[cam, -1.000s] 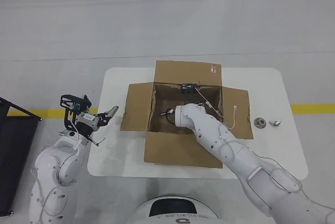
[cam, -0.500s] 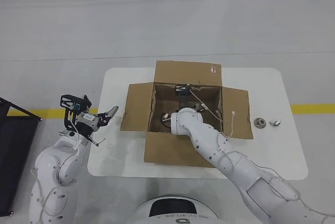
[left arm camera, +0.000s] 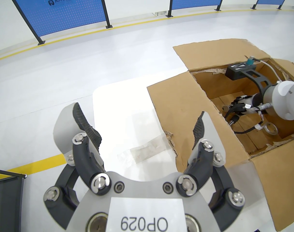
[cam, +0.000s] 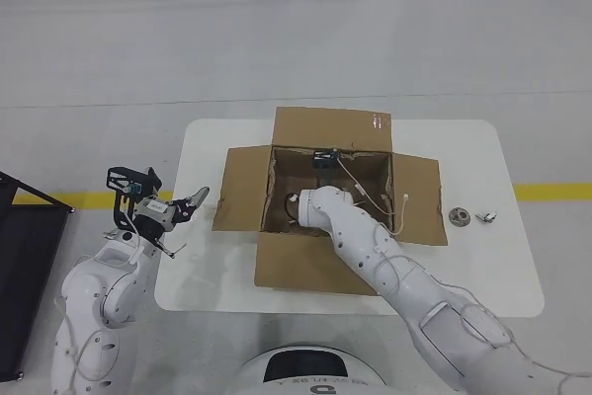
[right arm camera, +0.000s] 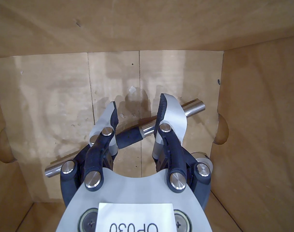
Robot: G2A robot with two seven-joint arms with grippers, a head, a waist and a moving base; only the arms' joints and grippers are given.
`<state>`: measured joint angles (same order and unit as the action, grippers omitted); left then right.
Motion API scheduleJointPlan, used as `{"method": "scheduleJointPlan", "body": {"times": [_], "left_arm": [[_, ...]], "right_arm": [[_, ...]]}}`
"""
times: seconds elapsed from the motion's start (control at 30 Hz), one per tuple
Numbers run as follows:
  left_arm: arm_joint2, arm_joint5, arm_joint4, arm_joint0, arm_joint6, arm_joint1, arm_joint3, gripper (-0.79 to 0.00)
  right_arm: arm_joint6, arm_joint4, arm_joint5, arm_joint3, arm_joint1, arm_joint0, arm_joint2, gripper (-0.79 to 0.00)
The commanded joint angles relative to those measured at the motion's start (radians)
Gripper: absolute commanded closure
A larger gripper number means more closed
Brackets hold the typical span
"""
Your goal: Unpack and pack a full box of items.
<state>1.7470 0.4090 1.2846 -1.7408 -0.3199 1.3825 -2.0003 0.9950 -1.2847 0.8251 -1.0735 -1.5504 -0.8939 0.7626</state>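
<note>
An open cardboard box [cam: 238, 188] stands in the middle of the white table [cam: 454, 143]. My right arm reaches down into it. On the box floor lies a steel rod [right arm camera: 194, 106] with a black sleeve at its middle. My right gripper [right arm camera: 138, 110] is open, its fingers spaced along the rod near the sleeve and just above the floor. In the left wrist view the right gripper [left arm camera: 234, 112] sits low in the box [left arm camera: 185, 102]. My left gripper [left arm camera: 139, 117] hangs open and empty over the table's left edge, also seen from above [cam: 191, 199].
A metal ring [left arm camera: 270, 129] lies on the box floor near the right wrist. Two small metal parts [cam: 461, 215] [cam: 487, 216] rest on the table right of the box. A dark rack [cam: 9, 247] stands off the table's left side.
My right arm has shifted slightly leftward inside the box. The left arm has stayed still.
</note>
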Motion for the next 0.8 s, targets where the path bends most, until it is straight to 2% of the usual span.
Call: {"method": "scheduleJointPlan", "body": {"times": [0.0,0.07,0.13,0.2,0.27,0.4,0.53,0.57,0.63,0.7,0.77], "left_arm": [[0.000,0.000,0.000,0.000,0.000,0.000,0.000,-0.785],[0.000,0.000,0.000,0.000,0.000,0.000,0.000,-0.785],[0.000,0.000,0.000,0.000,0.000,0.000,0.000,-0.785],[0.000,0.000,0.000,0.000,0.000,0.000,0.000,-0.785],[0.000,0.000,0.000,0.000,0.000,0.000,0.000,-0.785],[0.000,0.000,0.000,0.000,0.000,0.000,0.000,-0.785],[0.000,0.000,0.000,0.000,0.000,0.000,0.000,-0.785],[0.000,0.000,0.000,0.000,0.000,0.000,0.000,-0.785],[0.000,0.000,0.000,0.000,0.000,0.000,0.000,-0.785],[0.000,0.000,0.000,0.000,0.000,0.000,0.000,-0.785],[0.000,0.000,0.000,0.000,0.000,0.000,0.000,-0.785]], "right_arm": [[-0.004,-0.019,0.004,-0.024,-0.004,-0.011,0.011,-0.459],[-0.012,-0.041,0.012,-0.063,-0.002,-0.032,0.038,-0.585],[-0.018,-0.062,0.019,-0.118,0.005,-0.067,0.083,-0.637],[-0.029,-0.080,0.029,-0.173,0.013,-0.112,0.148,-0.628],[-0.026,-0.090,0.026,-0.225,0.020,-0.160,0.210,-0.523],[0.018,-0.124,-0.018,-0.281,0.022,-0.224,0.285,-0.489],[0.051,-0.160,-0.051,-0.298,0.010,-0.253,0.311,-0.517],[0.057,-0.164,-0.056,-0.295,0.005,-0.255,0.315,-0.711],[0.074,-0.172,-0.074,-0.274,-0.004,-0.249,0.319,-0.693],[0.094,-0.162,-0.094,-0.249,-0.015,-0.238,0.322,-0.631],[0.109,-0.156,-0.109,-0.218,-0.024,-0.222,0.327,-0.533]]}}
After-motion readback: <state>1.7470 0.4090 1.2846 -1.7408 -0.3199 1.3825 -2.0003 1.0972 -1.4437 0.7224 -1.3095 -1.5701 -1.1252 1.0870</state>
